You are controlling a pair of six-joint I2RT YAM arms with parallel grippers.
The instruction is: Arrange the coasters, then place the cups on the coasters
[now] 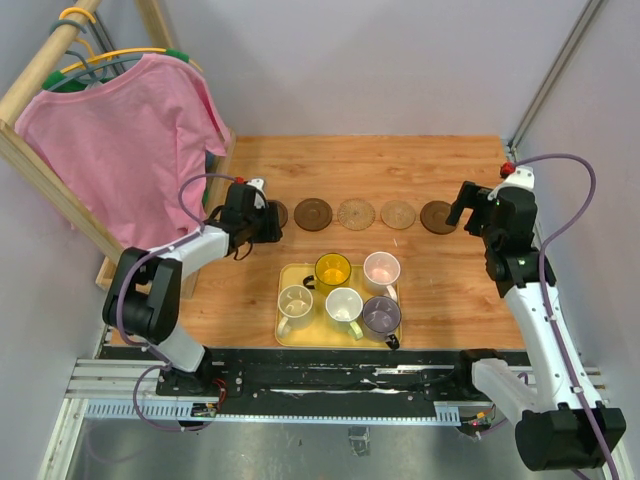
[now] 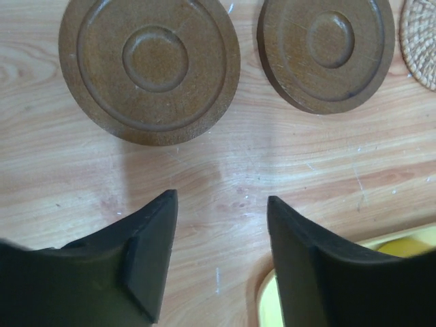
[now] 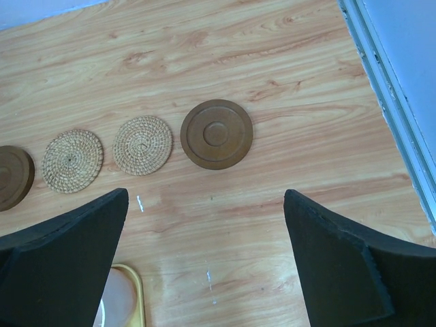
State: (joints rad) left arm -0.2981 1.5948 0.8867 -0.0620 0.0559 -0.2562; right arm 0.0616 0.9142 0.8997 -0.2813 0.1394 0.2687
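**Coasters lined up, cups on the tray, both grippers empty**

Closest to the arm bases, a yellow rectangular tray sits on the wooden table and holds all five cups. A beige mug, a white mug and a grey-purple mug make up the near row. A translucent yellow mug and a pale pink mug stand behind them.

Just past the tray's far left corner, the left gripper hangs low over the table. Its jaws are parted with only bare wood between them, and it holds nothing. The right gripper is higher above the table on the right side, with its jaws spread wide and empty.

Farther on, the coasters lie bare in a straight row across the table, each apart from its neighbour. From the left they are:
- a dark brown round coaster, partly hidden by the left gripper in the top view
- a second dark brown coaster
- a tan woven coaster
- another tan woven disc
- a third dark brown coaster, near the right gripper

At the far left, a pink T-shirt hangs on a wooden rack.
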